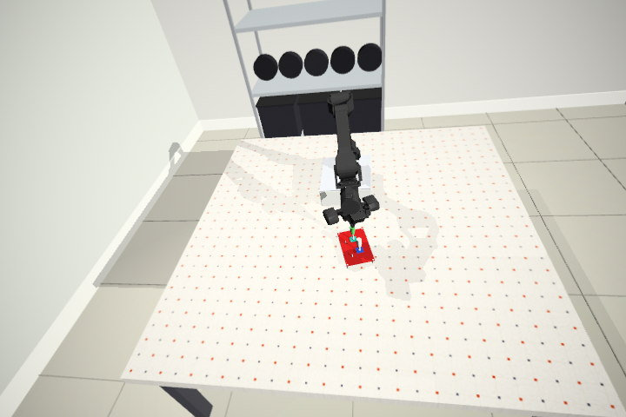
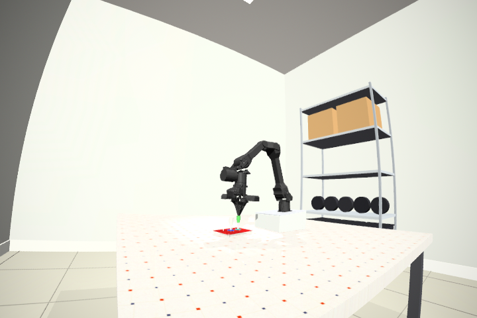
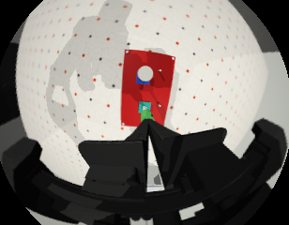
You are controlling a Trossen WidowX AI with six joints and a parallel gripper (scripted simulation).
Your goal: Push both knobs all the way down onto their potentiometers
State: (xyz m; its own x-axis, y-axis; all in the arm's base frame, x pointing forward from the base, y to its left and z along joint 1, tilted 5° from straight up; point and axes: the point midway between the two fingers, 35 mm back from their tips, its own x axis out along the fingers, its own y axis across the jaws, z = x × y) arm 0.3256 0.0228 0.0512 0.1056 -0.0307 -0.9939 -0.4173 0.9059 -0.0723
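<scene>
We see a metal shelf against the wall, with five black discs in a row on one board, the middle one among them — and, higher up, two tan boxes standing side by side.
</scene>
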